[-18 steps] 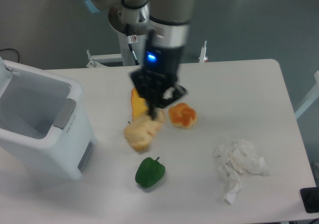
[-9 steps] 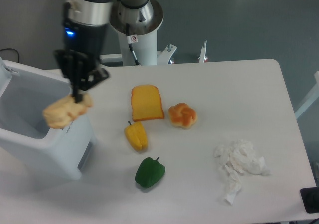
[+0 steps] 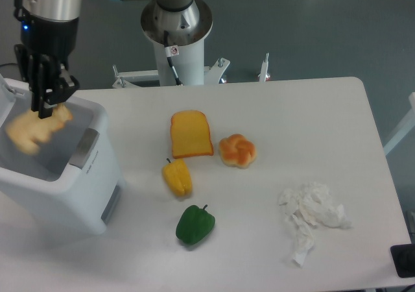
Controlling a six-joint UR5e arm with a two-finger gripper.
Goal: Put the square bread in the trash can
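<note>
The gripper (image 3: 45,110) is letting go of the square bread (image 3: 35,128), which is under it over the trash can (image 3: 71,194).

Square bread (image 3: 34,128) is over the trash can (image 3: 58,175), left of toast (image 3: 190,133).

The arm's wrist is a silver-grey metal cylinder above a black housing with a small blue light on its left side. Below it the gripper (image 3: 45,107) is black, with two slim dark fingers (image 3: 40,87). Behind stands a grey round base column bearing a small red-and-white sticker
</note>
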